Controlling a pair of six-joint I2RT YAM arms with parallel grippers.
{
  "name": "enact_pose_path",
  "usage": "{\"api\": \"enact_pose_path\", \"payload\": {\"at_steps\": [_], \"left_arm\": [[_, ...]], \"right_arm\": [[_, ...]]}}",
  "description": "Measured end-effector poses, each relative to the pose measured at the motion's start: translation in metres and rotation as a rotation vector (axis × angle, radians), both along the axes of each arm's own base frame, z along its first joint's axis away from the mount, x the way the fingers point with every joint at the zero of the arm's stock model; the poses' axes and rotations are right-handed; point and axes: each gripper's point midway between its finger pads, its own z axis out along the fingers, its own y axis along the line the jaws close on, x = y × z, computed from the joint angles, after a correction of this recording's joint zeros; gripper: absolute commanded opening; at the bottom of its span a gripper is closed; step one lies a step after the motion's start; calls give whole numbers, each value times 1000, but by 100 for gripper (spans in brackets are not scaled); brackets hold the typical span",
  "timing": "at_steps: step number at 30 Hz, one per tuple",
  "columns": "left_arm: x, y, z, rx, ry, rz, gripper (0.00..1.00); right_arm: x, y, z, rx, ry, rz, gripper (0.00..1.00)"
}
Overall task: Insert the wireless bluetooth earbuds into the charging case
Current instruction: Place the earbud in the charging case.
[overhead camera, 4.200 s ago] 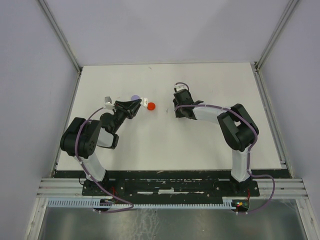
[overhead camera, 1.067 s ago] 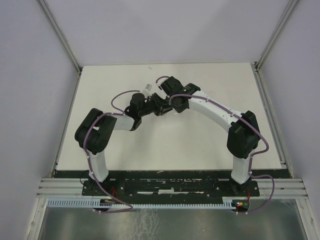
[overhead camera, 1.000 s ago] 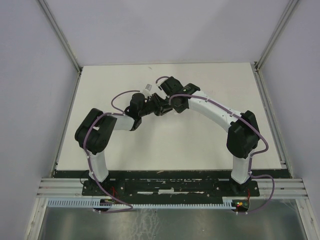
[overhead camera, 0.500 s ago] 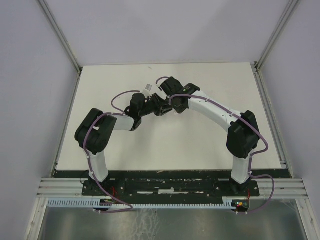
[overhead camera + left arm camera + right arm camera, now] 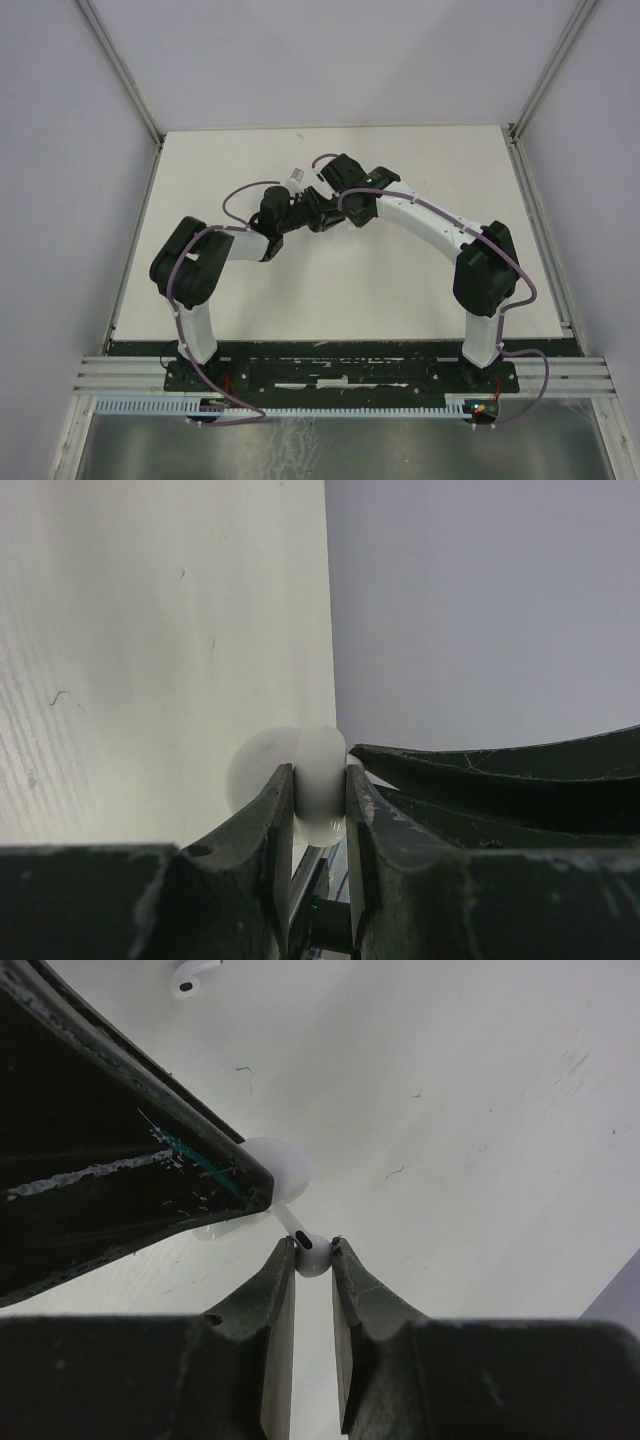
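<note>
Pinching a white earbud (image 5: 312, 1258), the right gripper (image 5: 314, 1250) points the stem at the charging case (image 5: 283, 1167). The left gripper (image 5: 319, 782) clamps that case above the table (image 5: 470, 1110). A second earbud (image 5: 190, 975) lies on the table well beyond the case.

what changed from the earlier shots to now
The left pincer swung inward from its own side, the right pincer mainly rose, and they met over the middle of the table. The left is shut on the white case, the right on an earbud held right beside it. Over the last second nothing visibly moved. A second earbud lies loose on the table.
</note>
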Motion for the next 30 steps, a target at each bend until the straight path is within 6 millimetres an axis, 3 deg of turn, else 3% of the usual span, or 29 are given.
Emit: {"api": "enact_pose_path", "payload": {"at_steps": [30], "left_arm": [[0,0,0,0,0,0,3]], "right_arm": [[-1,3,-10,-2,27,7,12]]}}
